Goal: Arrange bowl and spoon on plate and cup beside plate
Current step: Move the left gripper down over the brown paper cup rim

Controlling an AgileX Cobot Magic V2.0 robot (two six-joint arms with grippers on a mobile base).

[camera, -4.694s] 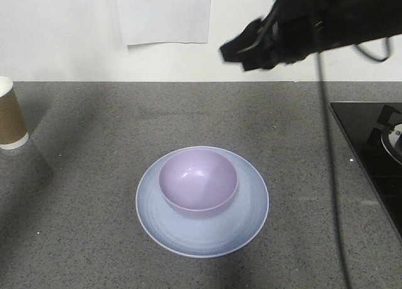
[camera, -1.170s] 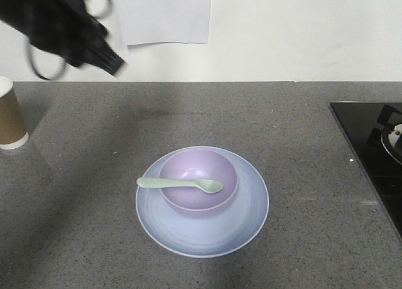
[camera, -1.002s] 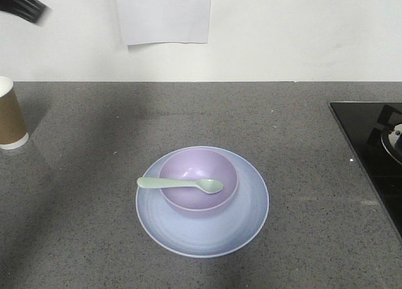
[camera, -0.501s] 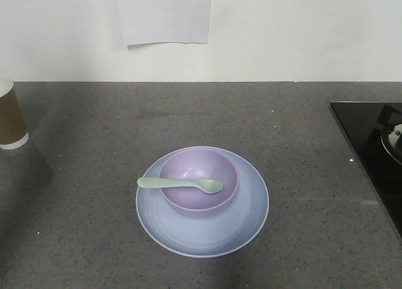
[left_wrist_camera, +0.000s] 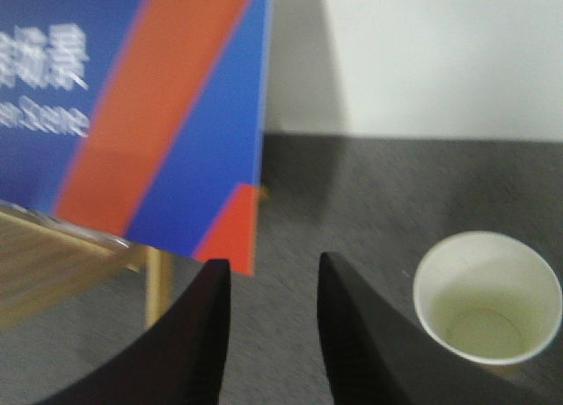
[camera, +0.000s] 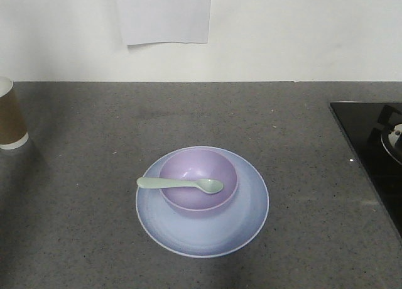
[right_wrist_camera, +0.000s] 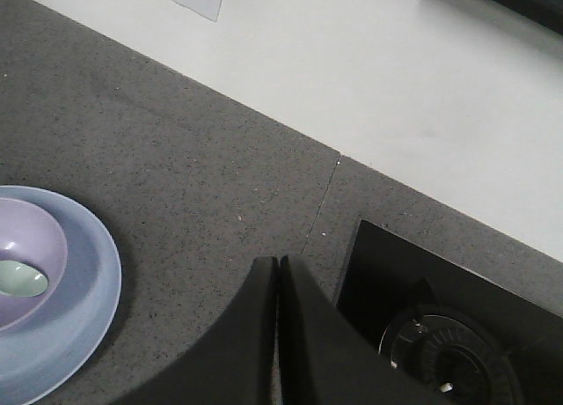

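The paper cup [camera: 10, 115] stands far left on the tabletop [camera: 301, 176], well apart from the plate [camera: 251, 220] holding bowl [camera: 213, 166] and spoon [camera: 179, 184]. The left gripper [left_wrist_camera: 268, 335], parted and empty, hangs beside the cup; a squeeze might crush or tip it. The right gripper [right_wrist_camera: 279, 317] is clenched, empty.

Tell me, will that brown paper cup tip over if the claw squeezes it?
Probably easily. The brown paper cup with the white rim looks empty inside, so it is likely light. It stands tall on a narrower base band, so a sideways nudge could topple it. Thin paper walls may dent under a hard squeeze.
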